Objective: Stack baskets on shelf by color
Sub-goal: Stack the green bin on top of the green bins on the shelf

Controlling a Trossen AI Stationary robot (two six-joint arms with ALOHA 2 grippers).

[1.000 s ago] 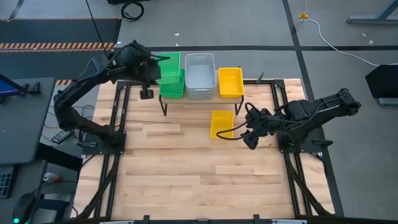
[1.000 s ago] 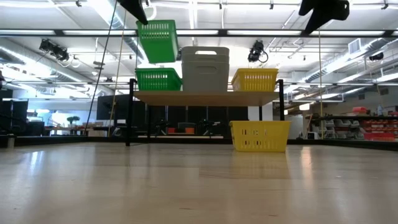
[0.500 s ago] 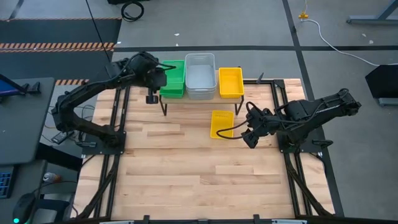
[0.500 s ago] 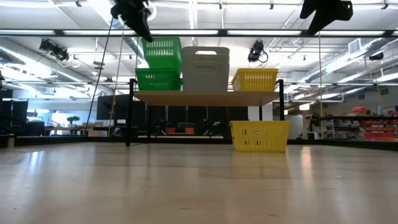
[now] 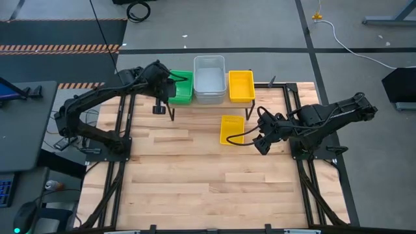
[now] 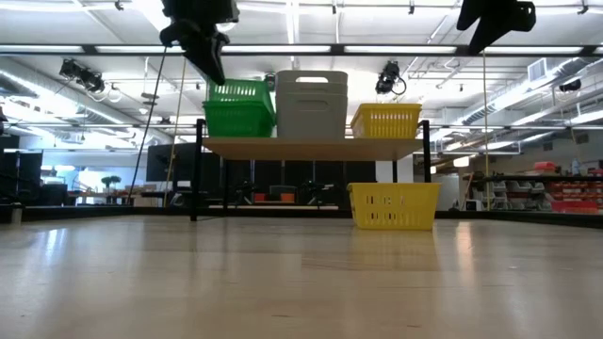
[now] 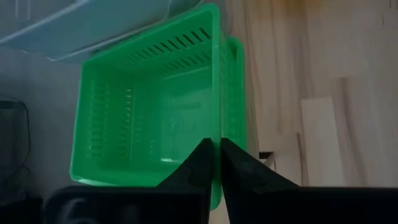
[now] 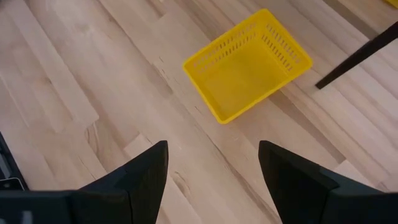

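1. The left gripper [image 7: 216, 163] pinched the near wall of a green basket [image 7: 152, 124] nested in the green stack [image 5: 181, 87] at the left end of the shelf [image 6: 311, 147], fingers closed on the thin plastic rim.
2. Grey baskets [image 5: 209, 79] stood stacked at the shelf's middle, with a yellow basket [image 5: 241, 85] at its right end.
3. A second yellow basket [image 8: 247, 63] sat on the slatted tabletop [image 5: 195, 175] just in front of the shelf's right end.
4. The right gripper [image 8: 211, 171] hung above the tabletop near that basket, jaws spread wide and empty.
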